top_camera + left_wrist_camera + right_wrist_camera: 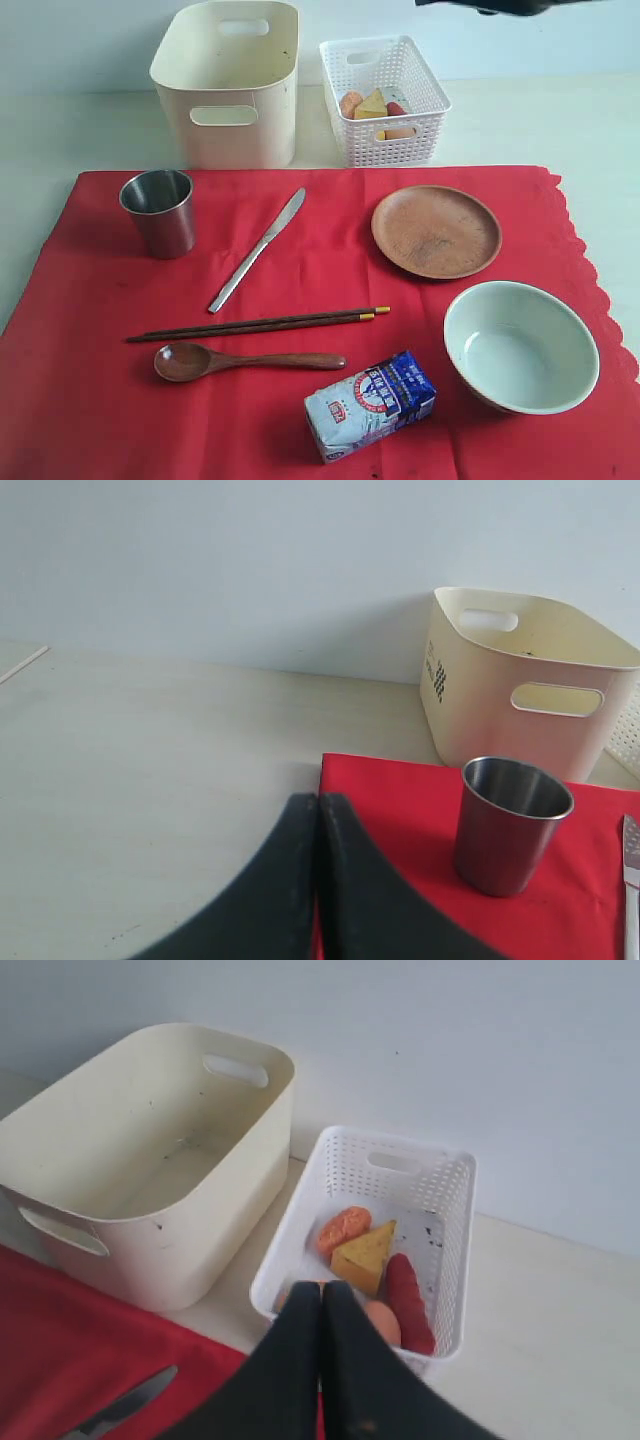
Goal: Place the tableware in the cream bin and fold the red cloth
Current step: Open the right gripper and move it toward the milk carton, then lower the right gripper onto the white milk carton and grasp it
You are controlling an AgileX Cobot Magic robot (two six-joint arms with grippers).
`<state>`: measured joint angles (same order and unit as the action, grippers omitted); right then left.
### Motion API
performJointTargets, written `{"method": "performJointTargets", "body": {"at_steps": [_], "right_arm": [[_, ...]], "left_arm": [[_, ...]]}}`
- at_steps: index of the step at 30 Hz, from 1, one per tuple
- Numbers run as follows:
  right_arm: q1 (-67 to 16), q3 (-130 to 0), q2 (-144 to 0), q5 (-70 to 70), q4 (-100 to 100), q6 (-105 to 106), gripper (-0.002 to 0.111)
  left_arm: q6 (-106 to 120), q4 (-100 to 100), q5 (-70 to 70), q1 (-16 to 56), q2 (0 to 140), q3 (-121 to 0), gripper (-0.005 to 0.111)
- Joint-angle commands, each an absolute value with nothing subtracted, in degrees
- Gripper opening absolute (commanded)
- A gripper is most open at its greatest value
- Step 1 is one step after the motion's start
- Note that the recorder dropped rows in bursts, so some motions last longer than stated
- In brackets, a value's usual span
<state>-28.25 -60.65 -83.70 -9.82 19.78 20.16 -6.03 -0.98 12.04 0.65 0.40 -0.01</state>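
On the red cloth (300, 400) lie a steel cup (160, 212), a silver knife (258, 248), dark yellow-tipped chopsticks (258, 324), a wooden spoon (245, 360), a round brown plate (436, 231) and a pale green bowl (521, 346). The cream bin (228, 82) stands empty behind the cloth. My left gripper (319, 802) is shut with nothing in it, over the cloth's (400, 810) left edge near the cup (508, 822). My right gripper (321, 1288) is shut and empty, high above the white basket (440, 1220), beside the bin (150, 1150). The knife's tip (125, 1408) shows below it.
A white lattice basket (425, 95) right of the bin holds cheese (371, 106), a sausage and other toy food. A blue-white milk carton (370, 404) lies on the cloth near the front. Bare pale table (560, 120) surrounds the cloth. A dark arm part (500, 6) shows at the top.
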Motion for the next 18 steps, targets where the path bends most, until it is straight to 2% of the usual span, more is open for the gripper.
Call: {"method": "performJointTargets", "body": {"at_steps": [1, 8, 12, 18], "right_arm": [[-28.0, -52.5, -78.8, -6.3, 21.0, 20.3, 0.0], [-32.7, -45.9, -76.6, -11.9, 20.9, 27.2, 0.0], [-38.1, -44.4, -76.6, -20.9, 20.9, 36.7, 0.0], [-44.2, -44.3, -76.6, -31.2, 21.0, 37.0, 0.0]], "left_arm": [[-6.0, -0.6, 11.8, 0.6, 0.0, 0.0, 0.002], [-6.0, -0.6, 11.8, 0.6, 0.0, 0.0, 0.002], [-6.0, -0.6, 11.8, 0.6, 0.0, 0.0, 0.002], [-6.0, -0.6, 11.8, 0.6, 0.0, 0.0, 0.002]]}}
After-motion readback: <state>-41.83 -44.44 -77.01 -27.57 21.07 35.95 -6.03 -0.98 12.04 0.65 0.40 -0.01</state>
